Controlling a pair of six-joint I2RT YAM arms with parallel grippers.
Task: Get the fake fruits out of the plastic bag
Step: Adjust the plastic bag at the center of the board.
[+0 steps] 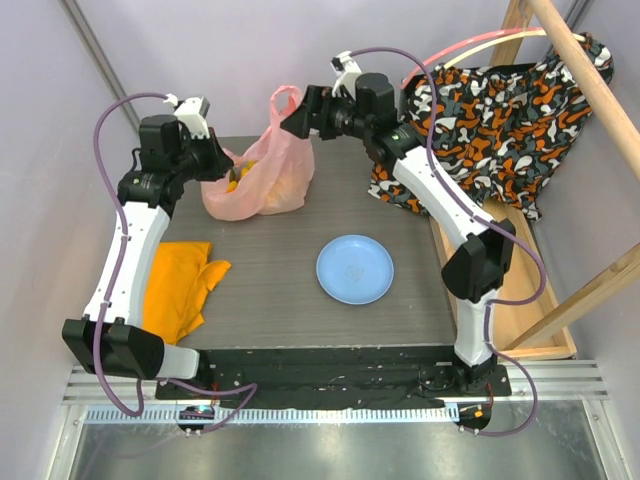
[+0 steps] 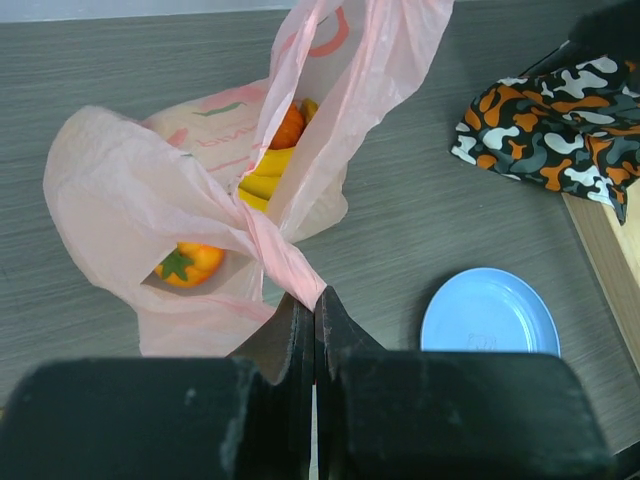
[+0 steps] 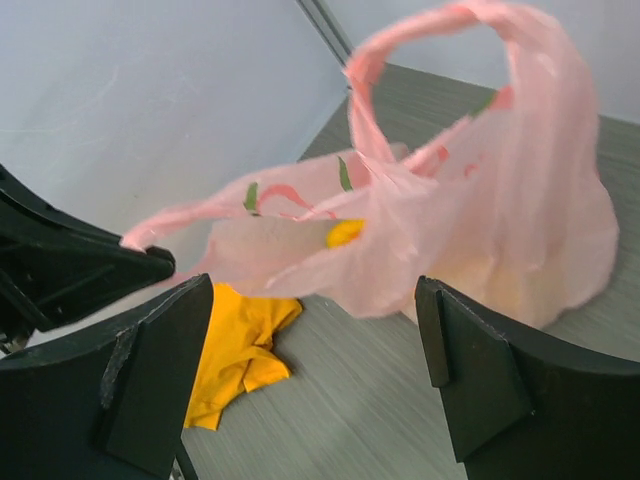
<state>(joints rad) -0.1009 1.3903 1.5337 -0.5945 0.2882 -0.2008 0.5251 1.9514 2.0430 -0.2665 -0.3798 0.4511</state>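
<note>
The pink plastic bag [image 1: 262, 178] sits at the back of the table with its mouth pulled open. My left gripper [image 1: 220, 165] is shut on one handle of the bag [image 2: 285, 262] and holds it up, the pinch showing in the left wrist view [image 2: 315, 298]. Inside the bag are an orange ridged fruit with a green top [image 2: 188, 263], the yellow banana bunch [image 2: 264, 182] and an orange round fruit [image 2: 290, 128]. My right gripper [image 1: 292, 118] is open and empty [image 3: 312, 290], just to the right of the bag's upper part, beside the free handle loop [image 1: 284, 98].
A light-blue plate [image 1: 354, 269] lies at the table's middle right. An orange cloth [image 1: 180, 285] lies at the left edge. Patterned orange-black-white fabric [image 1: 490, 115] hangs over a wooden frame at the back right. Walls stand close behind and to the left.
</note>
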